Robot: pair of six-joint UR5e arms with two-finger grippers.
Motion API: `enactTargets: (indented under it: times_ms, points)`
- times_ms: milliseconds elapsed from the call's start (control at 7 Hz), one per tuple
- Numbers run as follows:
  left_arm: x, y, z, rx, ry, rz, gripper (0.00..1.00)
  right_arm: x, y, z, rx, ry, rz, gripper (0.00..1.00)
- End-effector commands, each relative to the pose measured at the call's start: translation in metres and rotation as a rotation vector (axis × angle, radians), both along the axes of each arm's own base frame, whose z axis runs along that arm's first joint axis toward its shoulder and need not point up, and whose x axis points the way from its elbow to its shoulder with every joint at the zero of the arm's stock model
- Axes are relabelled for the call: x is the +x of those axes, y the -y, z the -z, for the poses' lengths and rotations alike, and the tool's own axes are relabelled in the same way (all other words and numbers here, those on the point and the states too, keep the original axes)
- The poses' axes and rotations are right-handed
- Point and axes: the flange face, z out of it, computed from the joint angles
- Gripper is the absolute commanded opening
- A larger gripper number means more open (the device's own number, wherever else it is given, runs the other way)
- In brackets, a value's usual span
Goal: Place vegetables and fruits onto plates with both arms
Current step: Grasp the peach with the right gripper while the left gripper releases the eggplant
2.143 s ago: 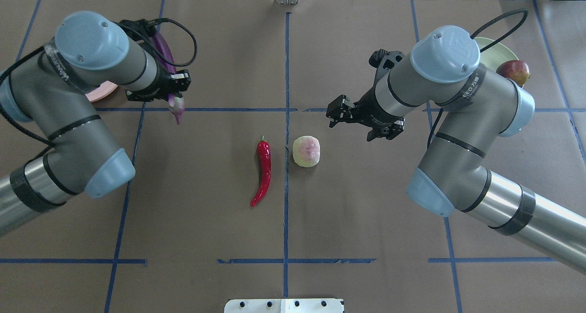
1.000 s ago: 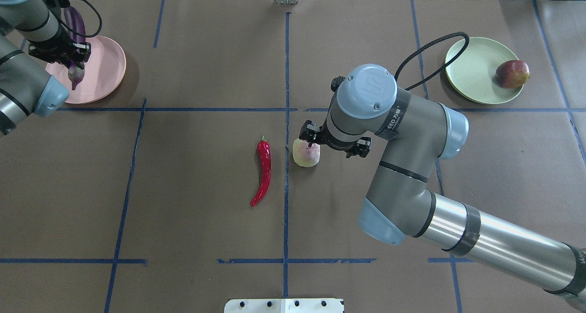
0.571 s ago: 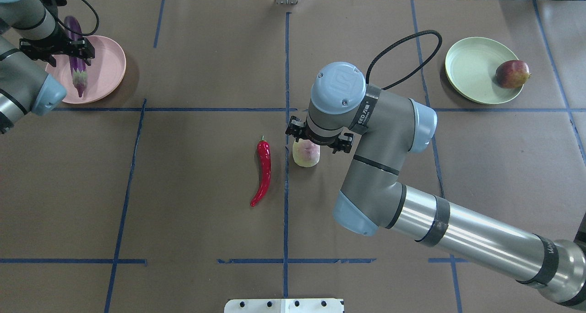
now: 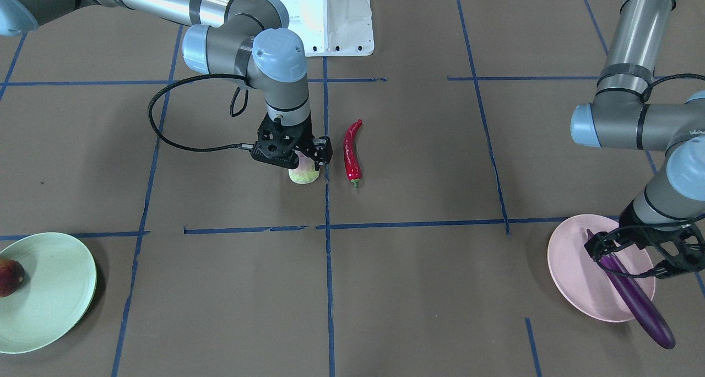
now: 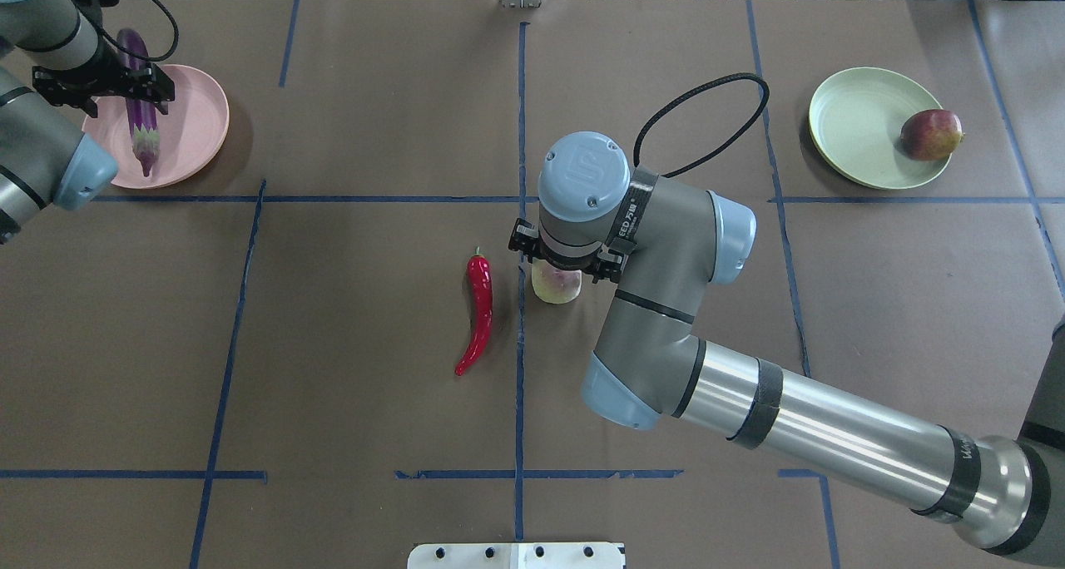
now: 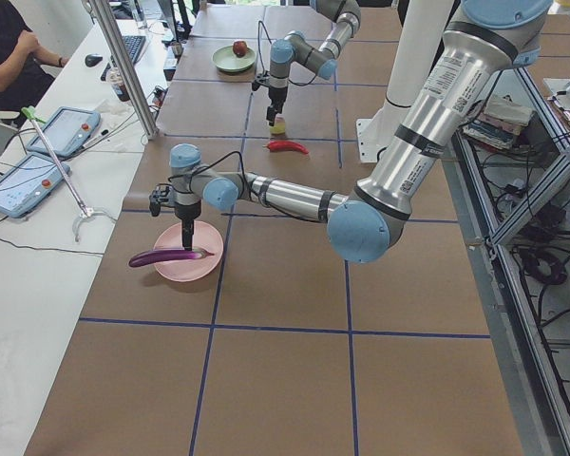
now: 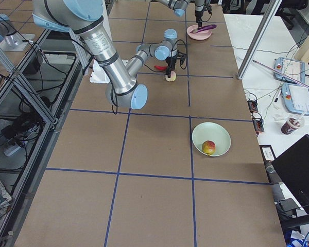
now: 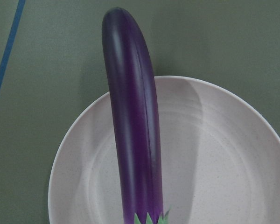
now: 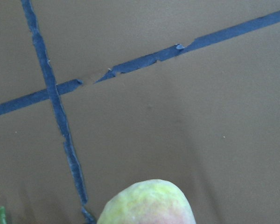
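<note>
Closest to me at the base end is the white base block (image 5: pixel 516 555), on brown table paper crossed by blue tape lines (image 5: pixel 519 386).

Moving out to mid-table, the red chili (image 5: pixel 478 311) lies on the paper just left of the centre tape line, stem pointing away from the base. Nothing is touching it. Right across that line sits the pale green-pink fruit (image 5: pixel 556 288), also on the paper and not on a plate. The right gripper (image 4: pixel 303 159) points straight down over it, low enough that the wrist covers only the far edge of the fruit from overhead. From the front camera the jaws look spread, straddling the top of the fruit. I honestly can't tell if the pads are touching the skin, and the wrist cam only shows the fruit's top edge.

Out at the far corners are the plates. On my left, the eggplant (image 4: pixel 641 305) lies across the pink plate (image 4: pixel 573 267), its green cap end inside and the rounded tip sticking out past the far rim. The left gripper (image 4: pixel 636 256) sits right over it with the fingers apart on either side, not squeezing as far as I can see. On my right, the reddish round fruit (image 5: pixel 930 134) sits on the mint green plate (image 5: pixel 857 128), near the rim on the outer side, well away from both arms.
</note>
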Motion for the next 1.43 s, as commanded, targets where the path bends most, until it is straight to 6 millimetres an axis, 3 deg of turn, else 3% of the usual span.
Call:
enactTargets:
  times_ms: [0,143,286,429,571,714,857,1143,1286]
  points:
    - [-0.002,-0.003,0.007,0.000,-0.012,0.022,1.00,-0.023,0.002,-0.010,-0.005,0.013,-0.005,1.00]
    - [-0.001,-0.004,0.014,0.005,-0.017,0.021,1.00,-0.031,-0.003,-0.015,0.005,0.029,-0.008,0.94]
    - [0.006,-0.007,0.019,-0.004,-0.044,0.011,1.00,-0.029,-0.004,-0.013,0.008,0.030,-0.009,0.23]
    - [0.014,-0.013,0.037,-0.040,-0.106,0.038,1.00,-0.020,0.003,-0.014,0.006,0.032,-0.017,0.00]
    - [0.053,-0.032,0.061,-0.087,-0.158,0.062,1.00,0.016,0.018,-0.006,0.005,0.039,-0.040,0.00]
    - [0.105,-0.060,0.089,-0.120,-0.199,0.061,1.00,0.062,0.036,-0.005,0.028,0.019,-0.036,0.00]
    - [0.135,-0.087,0.122,-0.121,-0.245,0.046,1.00,0.112,0.070,-0.024,0.073,-0.016,-0.017,0.00]
    - [0.198,-0.150,0.195,-0.089,-0.336,-0.037,1.00,0.219,0.137,-0.095,0.162,-0.105,0.064,0.00]
    - [0.235,-0.176,0.225,-0.075,-0.365,-0.100,1.00,0.261,0.171,-0.128,0.187,-0.156,0.108,0.00]
